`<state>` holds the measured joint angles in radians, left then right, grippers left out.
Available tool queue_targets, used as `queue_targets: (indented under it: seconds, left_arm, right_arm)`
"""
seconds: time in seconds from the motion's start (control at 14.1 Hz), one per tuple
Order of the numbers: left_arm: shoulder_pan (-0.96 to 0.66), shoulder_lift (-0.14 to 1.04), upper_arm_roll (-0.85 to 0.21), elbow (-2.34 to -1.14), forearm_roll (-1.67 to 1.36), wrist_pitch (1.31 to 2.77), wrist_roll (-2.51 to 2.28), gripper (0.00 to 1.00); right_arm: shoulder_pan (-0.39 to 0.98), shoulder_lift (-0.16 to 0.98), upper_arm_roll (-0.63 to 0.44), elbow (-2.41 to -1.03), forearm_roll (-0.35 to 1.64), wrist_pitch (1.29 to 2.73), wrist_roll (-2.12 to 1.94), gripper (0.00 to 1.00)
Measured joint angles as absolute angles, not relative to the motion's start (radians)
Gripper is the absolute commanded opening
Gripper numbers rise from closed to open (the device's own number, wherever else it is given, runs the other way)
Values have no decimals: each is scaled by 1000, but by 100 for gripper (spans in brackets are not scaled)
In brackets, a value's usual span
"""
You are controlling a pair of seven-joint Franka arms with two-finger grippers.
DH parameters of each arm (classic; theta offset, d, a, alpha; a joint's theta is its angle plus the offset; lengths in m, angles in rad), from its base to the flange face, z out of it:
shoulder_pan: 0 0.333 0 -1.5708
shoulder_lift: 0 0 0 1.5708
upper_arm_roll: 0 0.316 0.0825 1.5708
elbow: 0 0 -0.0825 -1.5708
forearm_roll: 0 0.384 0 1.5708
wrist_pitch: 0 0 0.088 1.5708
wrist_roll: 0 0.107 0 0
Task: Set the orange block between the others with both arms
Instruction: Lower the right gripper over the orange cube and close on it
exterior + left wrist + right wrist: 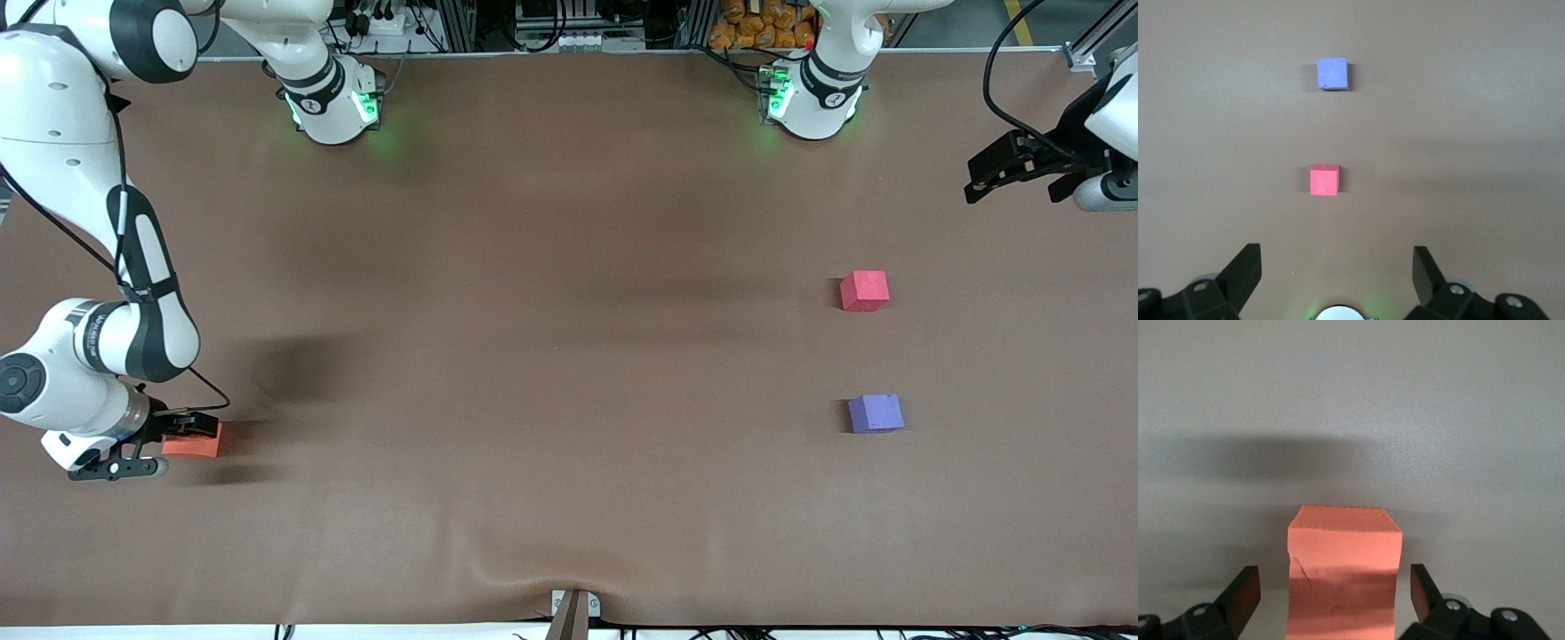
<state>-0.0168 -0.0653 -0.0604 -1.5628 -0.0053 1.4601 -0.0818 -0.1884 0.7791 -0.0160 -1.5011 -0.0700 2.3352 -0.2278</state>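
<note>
From my station I have the right gripper [151, 442] low at the right arm's end of the table, fingers spread wide on either side of the orange block [193, 441]; in the right wrist view there are gaps between the block [1343, 577] and each finger, so I read no contact, though the block's lower part is cut off there. The block seems to rest on the brown table [551, 356]. Toward the left arm's end, well apart, sit the pinkish-red cube [864, 291] and, nearer the front camera, the purple-blue cube [876, 413]. The left gripper [1013, 169] waits above that end, fingers wide, holding nothing
</note>
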Motion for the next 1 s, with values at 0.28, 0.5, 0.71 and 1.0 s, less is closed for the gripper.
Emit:
queue_targets:
  seconds: [0.28,0.5,0.71,1.0]
  left_arm:
    - [-17,-60,-62,-1563,-5,1461,-82,100]
    - [-17,-60,-62,-1562,-5,1462,-82,100]
    - [-16,-60,-60,-1563,-5,1461,-82,100]
    - [-15,-51,-59,-1564,-5,1461,-81,100]
  right_arm:
    - [-198,792,-18,-1498,-69,2348,-227,14]
    - [-199,792,-18,-1493,-68,2347,-227,0]
    - [-198,792,-14,-1483,-69,2347,-228,0]
    - [-190,760,5,-1460,-69,2291,-237,0]
